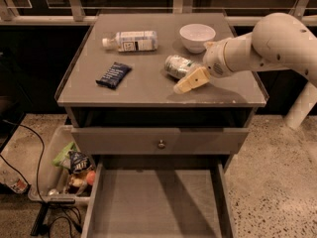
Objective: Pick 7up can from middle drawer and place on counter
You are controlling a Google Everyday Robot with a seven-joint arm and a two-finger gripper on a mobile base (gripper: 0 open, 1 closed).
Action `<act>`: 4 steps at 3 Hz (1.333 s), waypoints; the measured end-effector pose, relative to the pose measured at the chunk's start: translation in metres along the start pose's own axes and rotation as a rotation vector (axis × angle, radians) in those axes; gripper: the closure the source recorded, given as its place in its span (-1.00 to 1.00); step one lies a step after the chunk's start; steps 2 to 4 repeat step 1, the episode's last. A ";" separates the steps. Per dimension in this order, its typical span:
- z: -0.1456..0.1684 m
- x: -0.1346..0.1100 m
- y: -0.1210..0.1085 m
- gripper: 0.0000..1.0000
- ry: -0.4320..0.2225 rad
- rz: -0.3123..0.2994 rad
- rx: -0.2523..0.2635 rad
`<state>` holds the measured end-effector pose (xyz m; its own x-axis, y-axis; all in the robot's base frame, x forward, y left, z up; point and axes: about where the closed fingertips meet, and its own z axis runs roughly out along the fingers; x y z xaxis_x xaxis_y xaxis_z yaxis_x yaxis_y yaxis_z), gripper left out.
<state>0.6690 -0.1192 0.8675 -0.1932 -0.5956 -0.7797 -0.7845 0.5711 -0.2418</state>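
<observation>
The 7up can (pixel 176 66) lies on its side on the counter (pixel 143 90), right of centre and just in front of the white bowl. My gripper (pixel 179 78) reaches in from the right on the white arm and is at the can. Its near tan finger (pixel 192 80) stands just in front of the can, slightly off it. The far finger is mostly hidden behind the hand. The jaws look open. The middle drawer (pixel 158 202) is pulled out below, with a bare bottom.
On the counter are a white-labelled plastic bottle (pixel 131 40) at the back left, a white bowl (pixel 197 36) at the back right and a dark blue snack packet (pixel 114 75) at the left. A shut drawer front with a knob (pixel 161 144) sits above the open drawer. A bin of snacks (pixel 69 167) stands on the floor at the left.
</observation>
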 end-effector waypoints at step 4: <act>0.000 0.000 0.000 -1.00 0.000 0.000 0.000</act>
